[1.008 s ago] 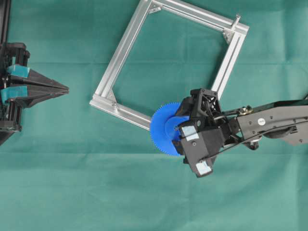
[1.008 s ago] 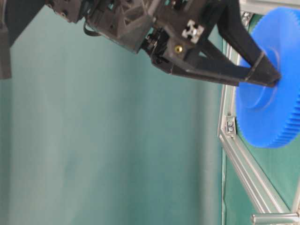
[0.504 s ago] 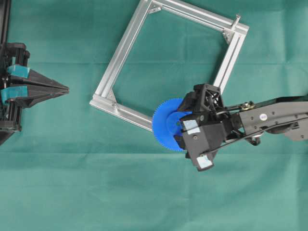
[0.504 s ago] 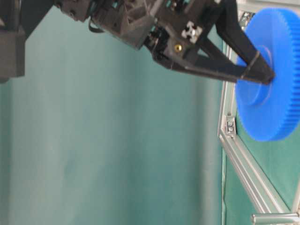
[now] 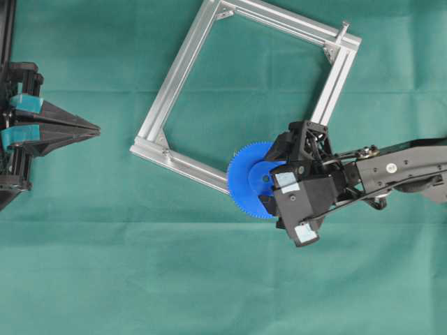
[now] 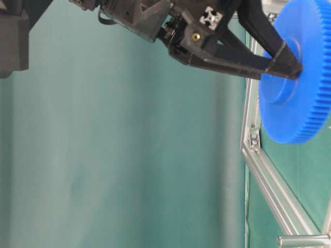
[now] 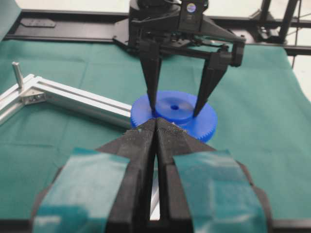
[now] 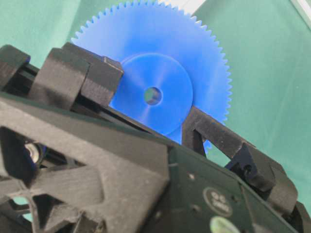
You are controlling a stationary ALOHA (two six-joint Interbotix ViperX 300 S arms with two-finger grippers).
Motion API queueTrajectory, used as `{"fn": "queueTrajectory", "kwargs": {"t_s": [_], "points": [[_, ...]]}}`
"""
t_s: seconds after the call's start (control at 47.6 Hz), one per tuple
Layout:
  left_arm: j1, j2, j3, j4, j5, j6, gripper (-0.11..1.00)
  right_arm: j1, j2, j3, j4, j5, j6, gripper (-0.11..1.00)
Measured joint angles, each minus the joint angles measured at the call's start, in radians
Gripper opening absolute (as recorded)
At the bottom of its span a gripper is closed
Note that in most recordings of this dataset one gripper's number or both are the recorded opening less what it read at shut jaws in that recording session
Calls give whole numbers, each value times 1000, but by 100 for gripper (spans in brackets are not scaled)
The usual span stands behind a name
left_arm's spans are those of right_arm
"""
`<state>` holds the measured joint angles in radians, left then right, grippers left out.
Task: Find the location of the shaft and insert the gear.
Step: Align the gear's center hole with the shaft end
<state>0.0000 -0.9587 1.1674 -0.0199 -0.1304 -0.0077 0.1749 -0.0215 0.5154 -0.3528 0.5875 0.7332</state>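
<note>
From my station I see the right gripper (image 5: 269, 187) clamped on the raised round hub of the large flat blue plastic spur gear (image 5: 246, 180), one black finger (image 7: 150, 73) on each side of the hub, the small centre hole showing between them. In the right wrist view the fingers sit against opposite edges of the hub and the fine teeth fan out beyond them. The gear (image 8: 160, 68) is held flat-side-up in the overhead view, just off the lower right corner of the square aluminium extrusion frame (image 5: 181, 77), its toothed rim overlapping the end of the frame's lower rail. In the left wrist view the gear (image 7: 204, 124) is held at the near end of that rail, in the air above the green cloth (image 5: 140, 279) that covers the table. The table-level view shows the gear (image 6: 300, 103) beside the frame's bracketed corner, the gripper's fingers reaching to its hub from the upper left.

A short upright metal shaft (image 5: 343, 28) stands at the frame's far right corner, well apart from the gear.

The left gripper (image 5: 94, 128) rests at the left edge of the overhead view, its teal-taped black fingers pressed together to a point, holding nothing, well apart from the frame.
</note>
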Motion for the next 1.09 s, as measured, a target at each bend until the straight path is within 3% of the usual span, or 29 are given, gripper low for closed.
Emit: {"fn": "queueTrajectory", "kwargs": {"t_s": [1.092], "points": [[0, 0, 0, 0, 0, 0, 1, 38, 37, -35, 11, -43, 0, 69]]}}
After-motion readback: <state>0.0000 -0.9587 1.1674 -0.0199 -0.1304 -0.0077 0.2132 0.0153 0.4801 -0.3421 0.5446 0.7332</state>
